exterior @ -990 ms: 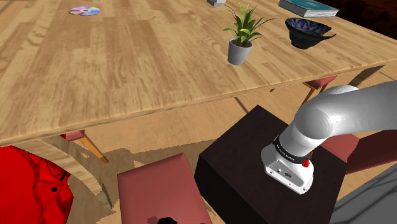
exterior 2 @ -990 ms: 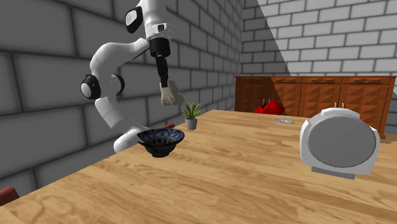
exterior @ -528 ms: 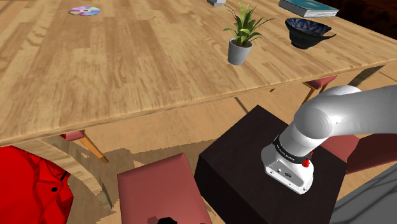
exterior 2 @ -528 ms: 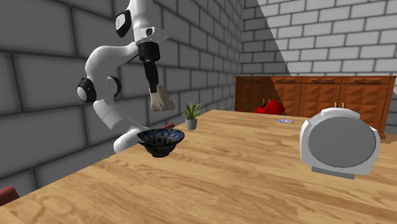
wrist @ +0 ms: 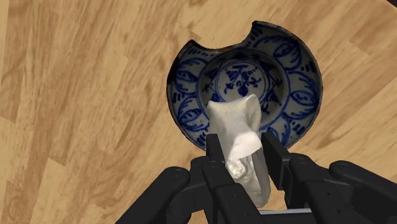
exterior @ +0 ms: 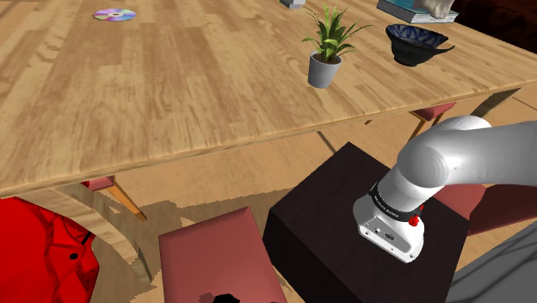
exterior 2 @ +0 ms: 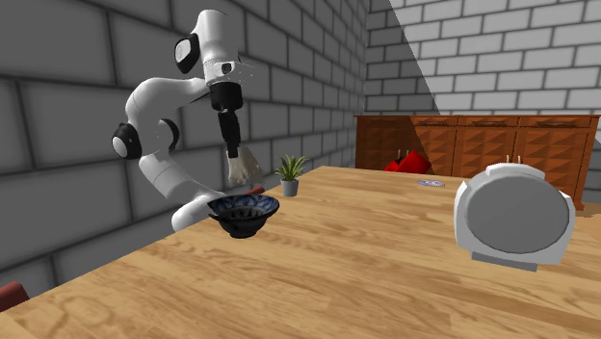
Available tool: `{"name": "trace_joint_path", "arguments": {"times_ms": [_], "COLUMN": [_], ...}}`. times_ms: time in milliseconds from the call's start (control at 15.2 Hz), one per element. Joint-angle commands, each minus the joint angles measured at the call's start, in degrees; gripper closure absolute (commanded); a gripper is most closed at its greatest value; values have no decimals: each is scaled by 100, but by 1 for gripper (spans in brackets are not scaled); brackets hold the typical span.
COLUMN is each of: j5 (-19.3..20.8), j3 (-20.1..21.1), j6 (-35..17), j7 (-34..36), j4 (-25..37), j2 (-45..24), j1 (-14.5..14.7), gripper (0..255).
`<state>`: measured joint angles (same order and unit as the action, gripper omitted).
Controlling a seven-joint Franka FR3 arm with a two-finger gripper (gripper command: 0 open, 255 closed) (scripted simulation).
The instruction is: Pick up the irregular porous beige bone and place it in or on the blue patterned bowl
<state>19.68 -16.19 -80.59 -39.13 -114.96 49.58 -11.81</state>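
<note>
My black gripper (wrist: 245, 147) is shut on the pale beige bone (wrist: 240, 137), clasping it between both fingers. Straight below the bone lies the blue patterned bowl (wrist: 289, 89), white inside with blue leaf marks and a chipped rim. In the second exterior view the gripper (exterior 2: 233, 151) holds the bone (exterior 2: 243, 169) a short way above the bowl (exterior 2: 244, 212), which stands on the wooden table (exterior 2: 366, 260). In the shoulder view the bowl (exterior: 415, 41) sits at the far right of the table, and a bit of the bone (exterior: 442, 7) shows above it at the top edge.
A small potted plant (exterior: 328, 47) stands beside the bowl. A book (exterior: 406, 9) lies behind the bowl, a disc (exterior: 114, 15) at the far left. A round grey-white appliance (exterior 2: 513, 214) sits on the table's right in the second exterior view. A grey brick wall rises behind the arm.
The arm has swung toward the bowl and lowered. The held bone went from above the plant's side to just over the bowl.
</note>
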Motion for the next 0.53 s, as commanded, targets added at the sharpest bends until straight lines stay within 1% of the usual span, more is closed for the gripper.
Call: {"name": "trace_joint_path", "arguments": {"times_ms": [0, 462], "j5": [23, 107], "j3": [-11, -73], "j6": [-128, -512], "j7": [35, 122], "j4": [-243, -948], "j2": [115, 432], "j1": [-16, -65], "gripper": [255, 255]}}
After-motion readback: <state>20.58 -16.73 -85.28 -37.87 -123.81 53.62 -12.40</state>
